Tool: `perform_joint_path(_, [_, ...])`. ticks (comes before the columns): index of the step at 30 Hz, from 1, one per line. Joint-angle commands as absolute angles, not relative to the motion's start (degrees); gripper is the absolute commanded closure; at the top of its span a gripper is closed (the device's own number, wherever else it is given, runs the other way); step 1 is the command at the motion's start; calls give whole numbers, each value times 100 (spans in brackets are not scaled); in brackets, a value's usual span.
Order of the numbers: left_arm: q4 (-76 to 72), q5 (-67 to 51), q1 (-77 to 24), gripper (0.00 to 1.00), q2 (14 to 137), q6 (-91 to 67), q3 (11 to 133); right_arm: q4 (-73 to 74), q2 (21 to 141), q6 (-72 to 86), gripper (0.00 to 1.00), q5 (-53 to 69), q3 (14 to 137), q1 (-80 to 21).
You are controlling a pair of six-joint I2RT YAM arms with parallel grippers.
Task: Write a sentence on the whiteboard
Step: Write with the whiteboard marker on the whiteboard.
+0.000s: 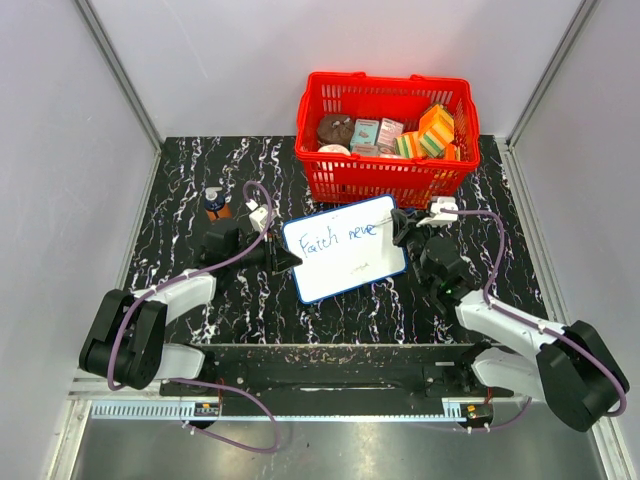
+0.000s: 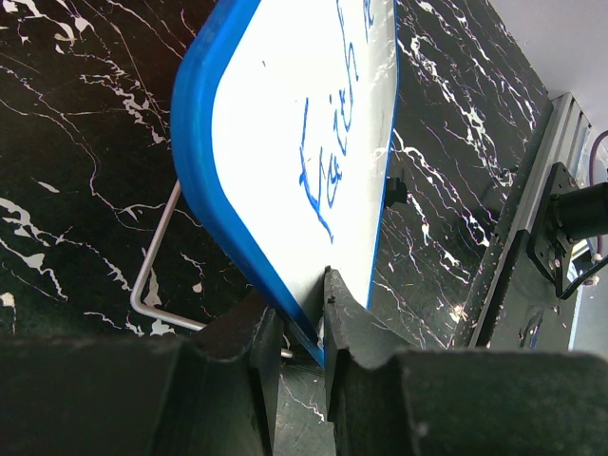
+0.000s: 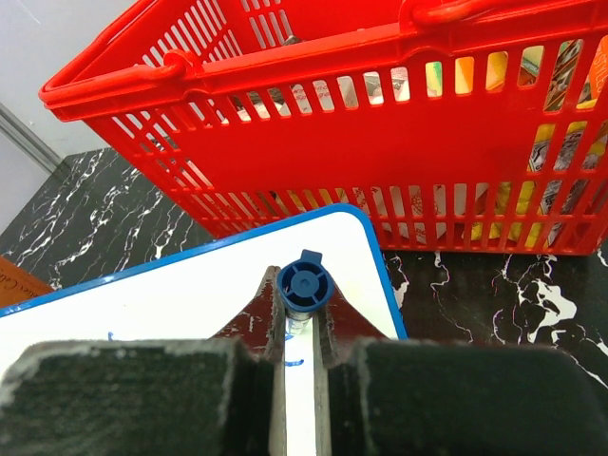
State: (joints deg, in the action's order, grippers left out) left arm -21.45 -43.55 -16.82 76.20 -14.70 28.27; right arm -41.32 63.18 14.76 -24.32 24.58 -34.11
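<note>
Whiteboard [image 1: 345, 272], marker [image 3: 304, 283] over it, red basket [image 1: 385, 172] behind

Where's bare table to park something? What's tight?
Free: black marbled tabletop between the blue-framed white whiteboard and the arms' mounting rail; also the far-left corner, left of the red plastic basket, behind a small blue-topped object. Crowded: the basket-whiteboard gap, where the right gripper holds a blue marker.

So the left gripper [image 2: 302, 323] is pinching the blue-framed whiteboard [image 2: 285, 171] by its left edge, with the board tilted up off the black marble worktop [image 2: 76, 142]. Blue writing [image 2: 332, 161] runs across the white face, and a wire stand [image 2: 152, 275] pokes out behind.
</note>
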Motion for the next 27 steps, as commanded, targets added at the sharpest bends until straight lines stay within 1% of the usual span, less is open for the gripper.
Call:
perform_joint_path(1, [-2188,-3735,-1652,100,7559,-650,2865,-4473,6433,1415,100,-2426,2742,-3375])
perform_joint_path(21, [-2188,-3735,-1652,100,7559,-650,2865,-4430,6442,1354,100,-2672,2672,-3243])
perform_joint_path(27, [-2188,-3753,-1652,100,7567,-659,2883,-4377,6442,1441,100,-2505,2681,-3226])
